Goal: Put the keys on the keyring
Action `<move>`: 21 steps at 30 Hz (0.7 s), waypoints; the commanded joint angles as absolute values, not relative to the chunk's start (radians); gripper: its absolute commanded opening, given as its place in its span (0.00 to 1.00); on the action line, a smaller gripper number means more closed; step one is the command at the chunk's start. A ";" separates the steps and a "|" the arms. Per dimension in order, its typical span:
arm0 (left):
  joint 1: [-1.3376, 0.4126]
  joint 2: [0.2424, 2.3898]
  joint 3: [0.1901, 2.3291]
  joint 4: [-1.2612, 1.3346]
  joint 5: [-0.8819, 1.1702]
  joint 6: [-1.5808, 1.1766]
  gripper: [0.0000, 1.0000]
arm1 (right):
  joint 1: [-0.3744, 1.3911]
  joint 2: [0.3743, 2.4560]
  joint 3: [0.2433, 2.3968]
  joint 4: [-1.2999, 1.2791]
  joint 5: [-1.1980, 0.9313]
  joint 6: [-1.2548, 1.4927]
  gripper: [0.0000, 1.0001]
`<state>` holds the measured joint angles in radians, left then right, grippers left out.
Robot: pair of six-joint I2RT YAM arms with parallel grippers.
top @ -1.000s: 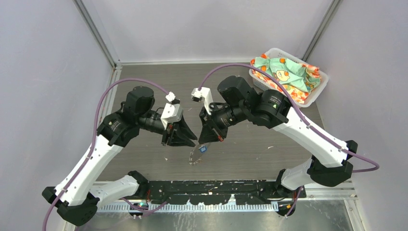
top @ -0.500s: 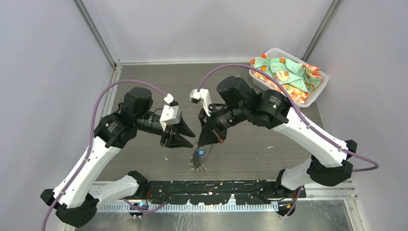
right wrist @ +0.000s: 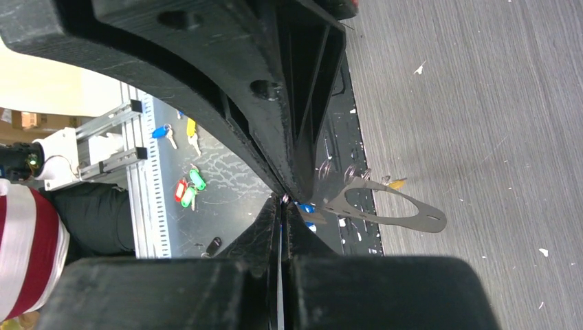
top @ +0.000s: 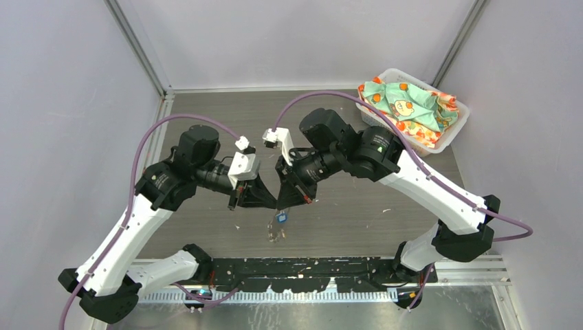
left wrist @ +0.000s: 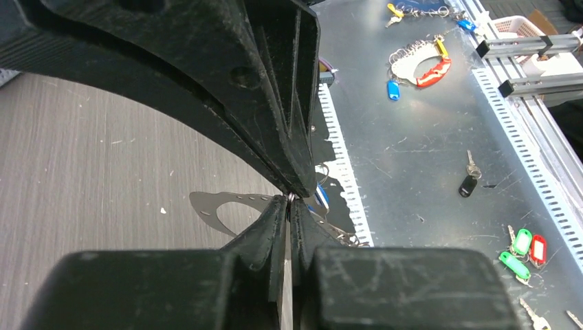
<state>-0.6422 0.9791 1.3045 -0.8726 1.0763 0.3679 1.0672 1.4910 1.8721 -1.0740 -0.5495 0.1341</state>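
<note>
Both grippers meet tip to tip above the table's front middle. My left gripper (top: 273, 200) (left wrist: 289, 201) is shut, with a thin silver ring pinched at its tips. My right gripper (top: 281, 200) (right wrist: 284, 201) is shut on the same spot from the other side. The keyring (top: 276, 236), a flat grey oval band, hangs below them; it also shows in the left wrist view (left wrist: 210, 206) and the right wrist view (right wrist: 412, 216). The blue-headed key (top: 280, 217) (left wrist: 321, 198) (right wrist: 306, 207) dangles just under the tips. The yellow-orange key (right wrist: 396, 183) hangs by the band's lower end.
A white basket (top: 462, 108) of patterned cloth stands at the back right. Past the table's front edge lies a metal bench with loose key tags (left wrist: 426, 65) (right wrist: 189, 189) and a black fob (left wrist: 469, 184). A striped sleeve (right wrist: 27, 254) shows beside it.
My right gripper has moved left with the hanging keyring and blue key. My left gripper's jaws have closed at the right gripper's tips, so the two now touch.
</note>
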 commanded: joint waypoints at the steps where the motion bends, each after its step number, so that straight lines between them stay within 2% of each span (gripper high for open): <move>1: -0.649 0.975 1.329 -0.919 1.074 0.423 0.01 | 1.074 1.483 1.925 -1.028 -0.583 0.137 0.01; 7: -0.654 0.971 1.337 -0.947 1.093 0.441 0.00 | 1.072 1.472 1.930 -1.015 -0.555 0.141 0.01; 13: -0.655 0.982 1.331 -0.863 1.160 0.235 0.00 | 1.073 1.332 1.771 -0.782 -0.366 0.217 0.32; 16: -0.655 0.949 1.280 -0.687 1.109 0.063 0.00 | 1.073 1.224 1.634 -0.662 -0.276 0.270 0.40; 21: -0.655 0.818 1.124 -0.287 0.935 -0.120 0.00 | 1.071 1.028 1.370 -0.445 -0.161 0.351 0.40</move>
<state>-0.6525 0.9119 1.1912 -0.6476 1.0412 0.0834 1.0721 1.1549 1.5089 -0.6983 -0.2844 0.2672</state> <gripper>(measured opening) 0.009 0.399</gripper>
